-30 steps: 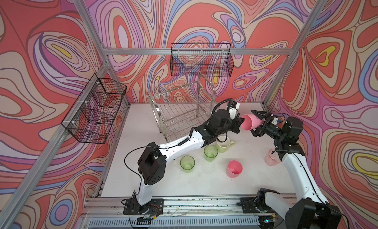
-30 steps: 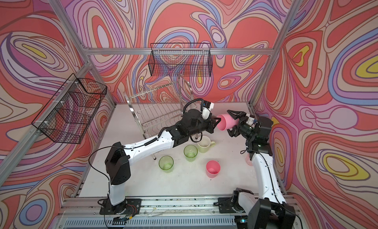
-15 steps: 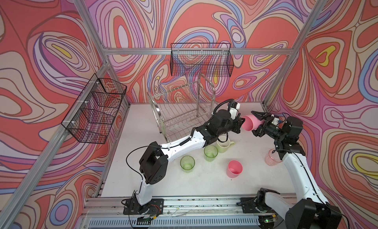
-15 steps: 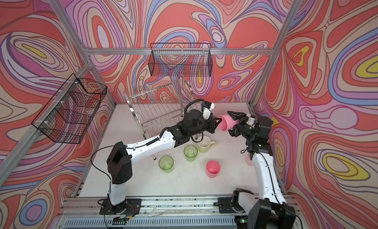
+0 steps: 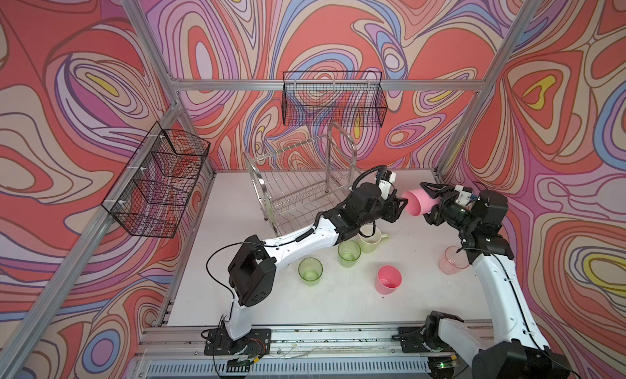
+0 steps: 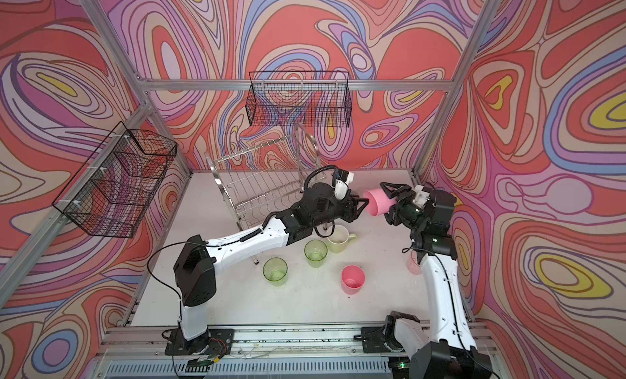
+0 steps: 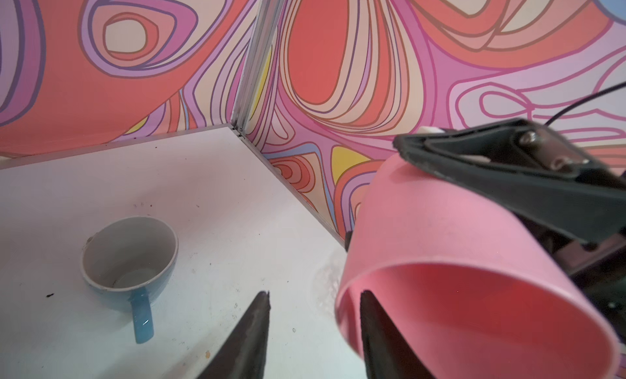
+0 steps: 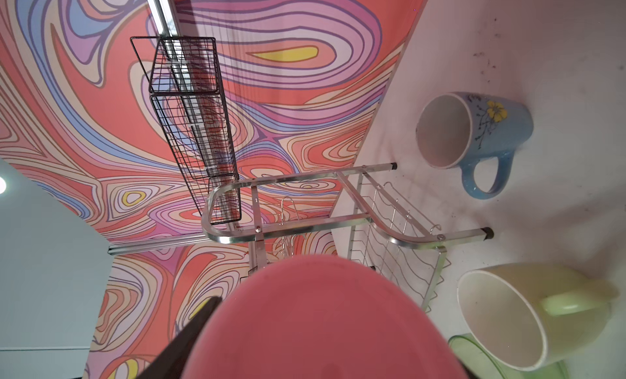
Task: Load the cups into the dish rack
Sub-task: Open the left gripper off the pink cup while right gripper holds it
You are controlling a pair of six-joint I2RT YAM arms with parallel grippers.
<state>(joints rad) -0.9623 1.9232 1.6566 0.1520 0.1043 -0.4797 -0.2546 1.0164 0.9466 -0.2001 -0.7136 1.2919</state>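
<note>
1. I saw the tumbler (image 5: 418, 202) held aloft, right of the rack (image 5: 298, 191), lying level, mouth toward the left gripper (image 7: 314, 294).
2. The right gripper (image 5: 426, 201) clamped its body.
3. The left jaws stood apart at its rim.

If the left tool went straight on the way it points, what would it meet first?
The pink tumbler in the right tool; its rim looks to sit between the fingers of the left tool.

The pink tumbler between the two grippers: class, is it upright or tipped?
Tipped. The pink tumbler lies sideways in the air, its mouth facing the left gripper, clamped around its body by the right gripper.
</note>
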